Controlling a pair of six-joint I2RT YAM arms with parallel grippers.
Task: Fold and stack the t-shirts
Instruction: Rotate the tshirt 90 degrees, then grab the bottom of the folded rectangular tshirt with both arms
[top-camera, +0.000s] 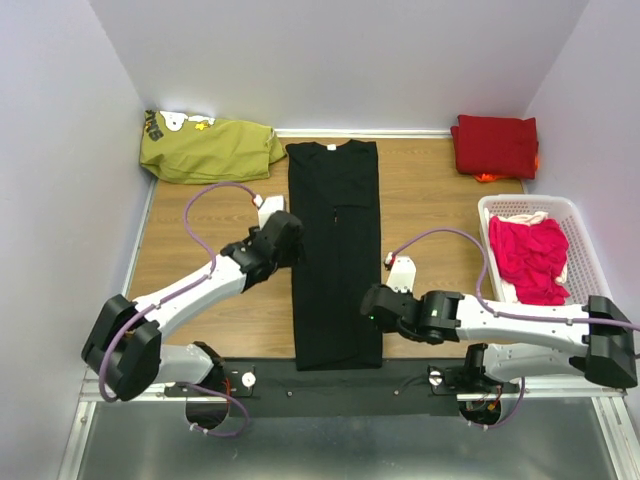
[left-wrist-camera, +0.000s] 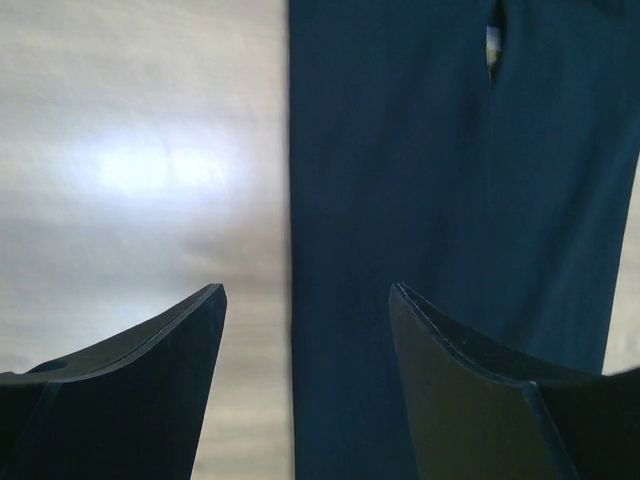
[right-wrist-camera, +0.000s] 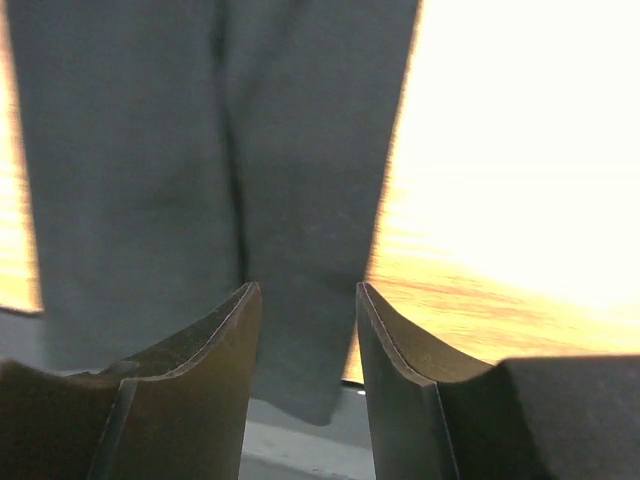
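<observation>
Jaws apart and empty on both: left gripper (top-camera: 288, 238) at the left edge of the black t-shirt (top-camera: 335, 240) about mid-length, right gripper (top-camera: 373, 305) at its right edge toward the near end. Shirt lies as a narrow strip down the middle of the worktop (top-camera: 430, 200), long axis running far edge to near edge. Next fold is likely end-to-end; right arm sits nearer the near hem.

Top camera sits high above and behind the arm bases, looking down on the whole desk (top-camera: 430, 200), black t-shirt (top-camera: 335, 255) dead centre. Each wrist camera peers out close over its own fingers (left-wrist-camera: 140, 400): left one at the shirt's left edge, right one at its near end. All three share that shirt.
</observation>
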